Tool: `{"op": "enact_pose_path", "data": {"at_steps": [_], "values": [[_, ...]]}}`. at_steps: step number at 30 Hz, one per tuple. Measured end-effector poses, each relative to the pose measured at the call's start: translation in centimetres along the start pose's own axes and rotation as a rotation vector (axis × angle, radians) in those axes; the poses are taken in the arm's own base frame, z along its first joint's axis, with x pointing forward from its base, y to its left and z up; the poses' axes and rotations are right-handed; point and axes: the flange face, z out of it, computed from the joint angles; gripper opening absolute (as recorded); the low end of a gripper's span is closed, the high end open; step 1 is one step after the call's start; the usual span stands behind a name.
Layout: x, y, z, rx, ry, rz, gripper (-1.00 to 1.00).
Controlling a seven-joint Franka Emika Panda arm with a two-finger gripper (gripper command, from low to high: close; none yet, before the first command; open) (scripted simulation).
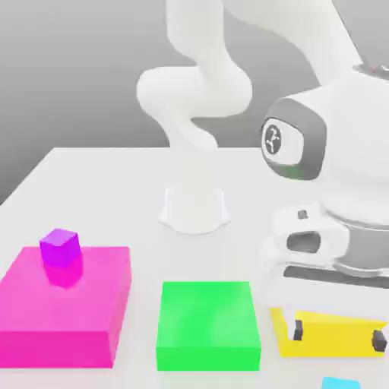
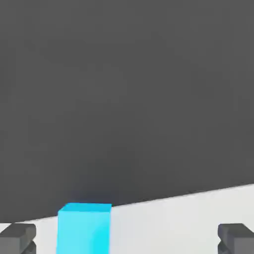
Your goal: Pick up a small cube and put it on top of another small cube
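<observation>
My gripper [image 1: 336, 334] hung over the table in front of the yellow block [image 1: 334, 336], fingers spread wide and holding nothing; the cyan small cube [image 2: 83, 228] lay near on the white table [image 1: 114, 182]; the purple cube [image 1: 60, 248] sat on the magenta block [image 1: 68, 319].

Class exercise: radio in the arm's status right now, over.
Gripper open, over table in front of yellow block. Cyan cube not gripped. Purple cube waits on magenta block. Path unobstructed.

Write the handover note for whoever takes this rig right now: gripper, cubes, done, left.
Gripper: open, holding nothing, over the table in front of the yellow block.
Cyan cube: on the table at the exterior view's lower edge, in front of the yellow block, not gripped.
Purple cube: sits on the magenta block at the exterior view's left.
Done: nothing stacked.
Left: grasp the cyan cube, carry it over, set it on the purple cube.
</observation>
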Motion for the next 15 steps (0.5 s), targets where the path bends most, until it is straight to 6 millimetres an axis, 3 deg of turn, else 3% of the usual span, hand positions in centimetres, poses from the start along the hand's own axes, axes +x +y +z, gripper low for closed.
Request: {"op": "enact_pose_path", "data": {"at_steps": [2, 6, 7, 13, 15], "values": [[-1.6, -0.1, 3.0, -0.026, -0.039, 0.011, 0.0], [-2.6, 0.0, 9.3, -0.039, -0.058, 0.017, 0.0], [-2.7, 0.1, 10.4, -0.039, -0.058, 0.017, -1.0], [-2.8, 0.1, 10.9, -0.038, -0.059, 0.017, -1.0], [-2.7, 0.0, 9.3, -0.038, -0.06, 0.018, -1.0]]}}
